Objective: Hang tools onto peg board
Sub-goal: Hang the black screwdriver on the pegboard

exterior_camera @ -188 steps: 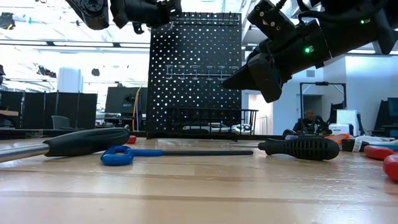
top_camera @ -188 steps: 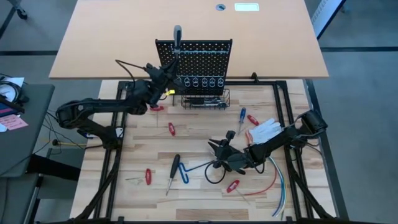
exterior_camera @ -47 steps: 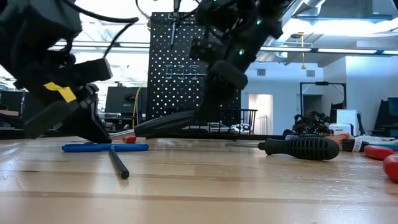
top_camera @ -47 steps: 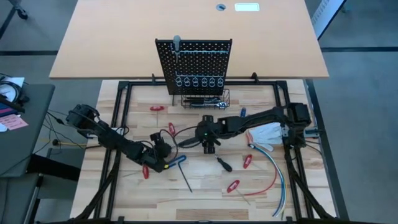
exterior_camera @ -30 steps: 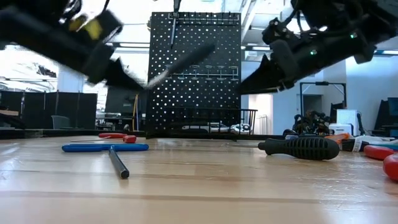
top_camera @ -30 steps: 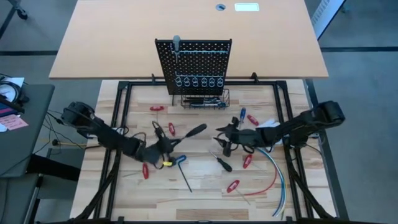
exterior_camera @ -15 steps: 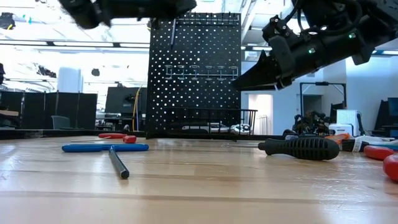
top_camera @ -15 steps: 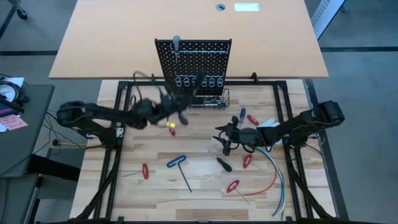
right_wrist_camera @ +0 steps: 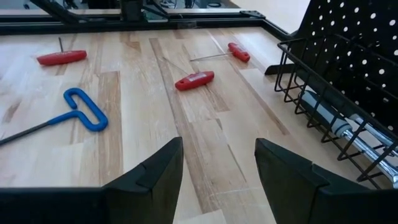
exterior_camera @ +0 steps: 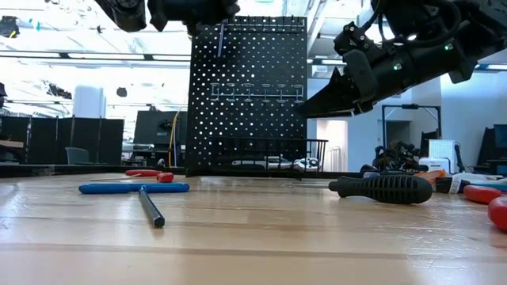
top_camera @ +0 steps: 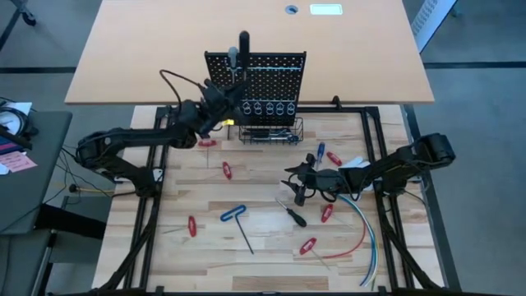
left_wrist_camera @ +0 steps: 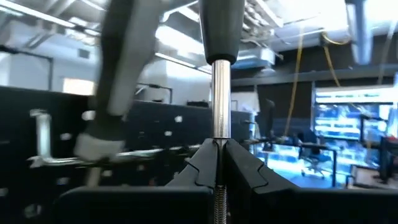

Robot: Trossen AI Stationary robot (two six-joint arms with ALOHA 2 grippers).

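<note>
The black peg board [top_camera: 271,78] stands upright at the table's far side, with a grey-handled tool [top_camera: 233,56] hanging at its top left. My left gripper [top_camera: 228,97] is raised at that corner, shut on a black-handled screwdriver [top_camera: 243,43]. My right gripper [top_camera: 297,182] hovers open over the table's middle right, holding nothing. On the table lie a blue T-handle hex key [top_camera: 236,218], a black screwdriver [top_camera: 292,215], a blue screwdriver [top_camera: 319,153] and several small red-handled tools, one of them [top_camera: 227,170] left of the middle. My left gripper pinches the screwdriver's bare metal shaft [left_wrist_camera: 220,124] between its two fingers, a little below the black handle [left_wrist_camera: 221,28]. The fingers slant upward toward the peg board's top and lie across the shaft. The screwdriver is lifted clear, handle pointing away from the gripper and upward.
A black wire basket [top_camera: 271,131] at the board's foot holds a silver tool. Red, blue and white cables [top_camera: 362,234] and a white glove [top_camera: 353,171] lie at the table's right. A row of ring holders [top_camera: 261,108] sits low on the board.
My left gripper, still shut on the black-handled screwdriver, has risen from low over the table's middle left and swung toward the far edge up to the peg board's top left corner, tipping upward. The screwdriver's handle now points up beside the hung tool.
</note>
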